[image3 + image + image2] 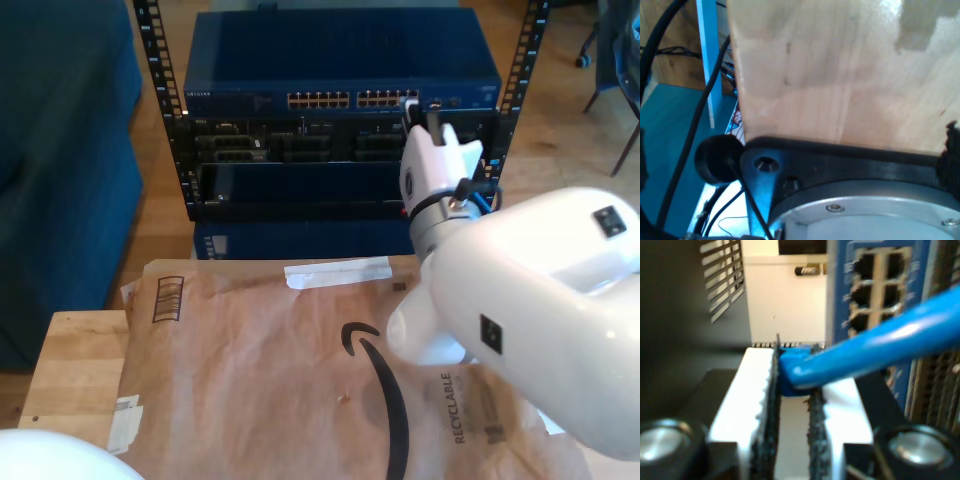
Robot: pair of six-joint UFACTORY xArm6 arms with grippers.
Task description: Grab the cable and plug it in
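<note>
My second gripper point(792, 357) is shut on the bright-blue cable point(880, 342), close to its end. The cable leaves the black pads point(771, 405) and slants away in front of the blue network switch point(875, 275). That end sits just short of the switch's open ports point(865, 270). The plug itself is hidden between the pads. In the exterior view the second gripper point(426, 108) is raised to the row of ports point(350, 100) at the switch's point(340, 60) right end. A short piece of cable point(484, 203) shows beside the wrist. The first wrist view looks at a wooden board point(840, 75).
The switch sits in a black rack point(300, 160) with perforated rails. Brown packing paper point(280, 360) covers a wooden table point(75, 370). A blue sofa point(60, 150) stands at the exterior view's left. Dark cables point(700, 115) and a black base plate point(850, 160) lie by the board.
</note>
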